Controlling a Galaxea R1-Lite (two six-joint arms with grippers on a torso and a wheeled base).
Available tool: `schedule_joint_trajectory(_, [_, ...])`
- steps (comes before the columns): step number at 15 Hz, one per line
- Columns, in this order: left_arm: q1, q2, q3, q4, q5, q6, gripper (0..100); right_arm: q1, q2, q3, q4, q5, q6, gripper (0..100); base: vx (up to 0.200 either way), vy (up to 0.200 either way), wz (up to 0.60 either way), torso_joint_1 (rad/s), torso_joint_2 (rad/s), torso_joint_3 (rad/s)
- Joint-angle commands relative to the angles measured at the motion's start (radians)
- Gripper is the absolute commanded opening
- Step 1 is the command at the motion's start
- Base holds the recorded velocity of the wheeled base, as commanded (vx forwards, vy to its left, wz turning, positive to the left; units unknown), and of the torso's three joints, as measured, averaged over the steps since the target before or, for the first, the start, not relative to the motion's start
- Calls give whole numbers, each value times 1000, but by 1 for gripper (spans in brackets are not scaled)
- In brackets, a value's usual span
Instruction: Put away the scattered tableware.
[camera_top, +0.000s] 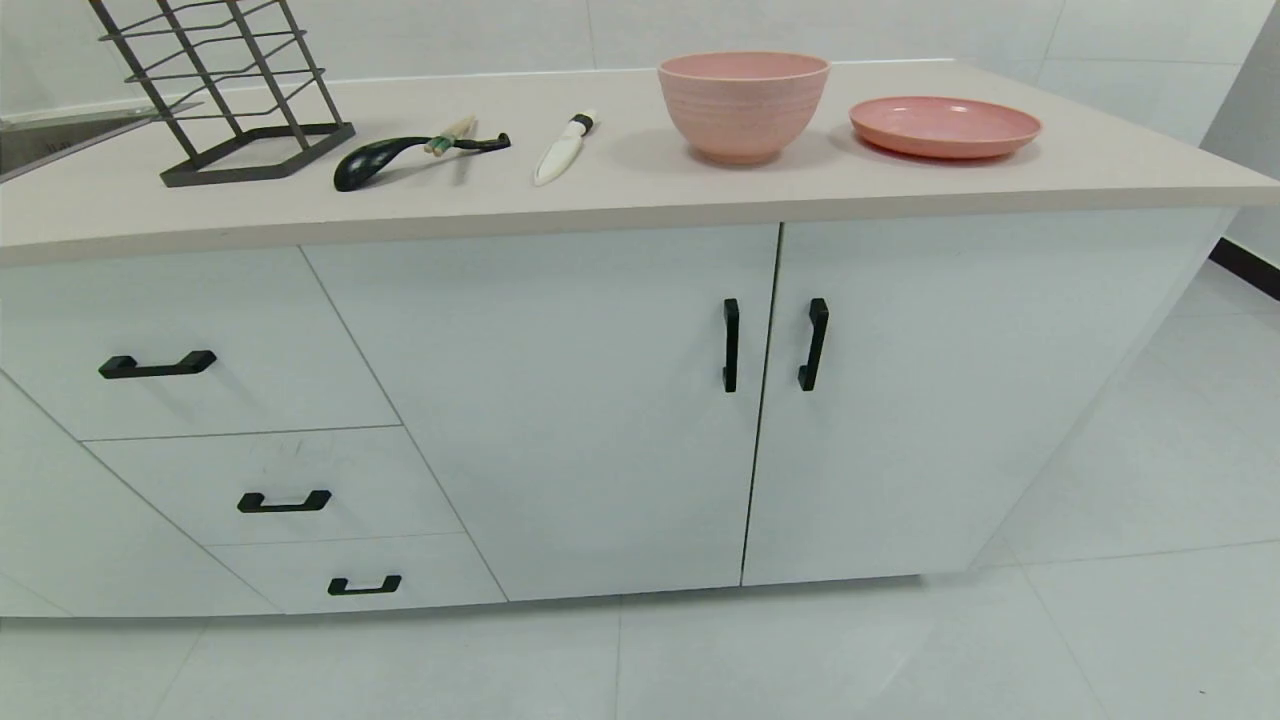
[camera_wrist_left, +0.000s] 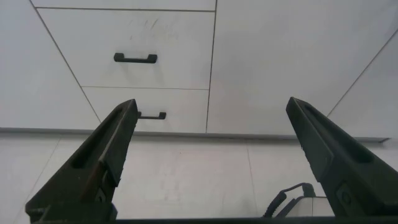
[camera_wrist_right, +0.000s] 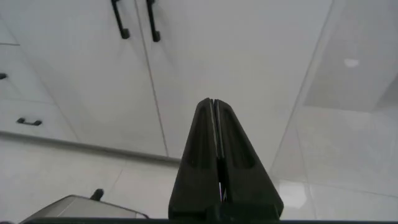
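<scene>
Leftmost on the counter (camera_top: 640, 195) stands a dark wire rack (camera_top: 235, 110). Just right of it lies the black spoon (camera_top: 395, 158), with its long axis across the counter, its scoop toward the rack and its handle pointing right. The chopsticks (camera_top: 450, 134) lie over that handle, touching it, and run front to back with their far ends toward the wall. Next, apart from them, the white knife (camera_top: 560, 155) also lies front to back, its broad pale end toward the front edge and its black-banded end toward the wall. Farther right the pink bowl (camera_top: 743, 110) stands upright, mouth up, its inside mostly hidden behind its near wall. Near it, not touching, the pink plate (camera_top: 945, 127) lies flat, showing plain pink. Down low, the left tool (camera_wrist_left: 211, 104) hangs released, fingers wide apart, before the drawers (camera_wrist_left: 124, 37). The right tool (camera_wrist_right: 212, 106) is clenched, fingers pressed together, facing the doors (camera_wrist_right: 81, 62).
</scene>
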Motion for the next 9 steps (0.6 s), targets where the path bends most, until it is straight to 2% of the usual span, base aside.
schedule_joint_trajectory(1, [0,0,0,-1,1,0,100,41,161,-41,4,48,0,0,0,0,0,0,0,0])
schedule_joint_trajectory(3, [0,0,0,-1,1,0,100,87,248,-58,2,65,-2,0,0,0,0,0,0,0])
schedule_joint_trajectory(7, [0,0,0,-1,1,0,100,268,549,-215,-13,74,-11,0,0,0,0,0,0,0])
schedule_joint_trajectory(8, [0,0,0,-1,1,0,100,275,603,-219,-49,80,-28,100,0,0,0,0,0,0])
schedule_joint_trajectory(9, [0,0,0,-1,1,0,100,273,675,-209,-142,89,-54,100,0,0,0,0,0,0])
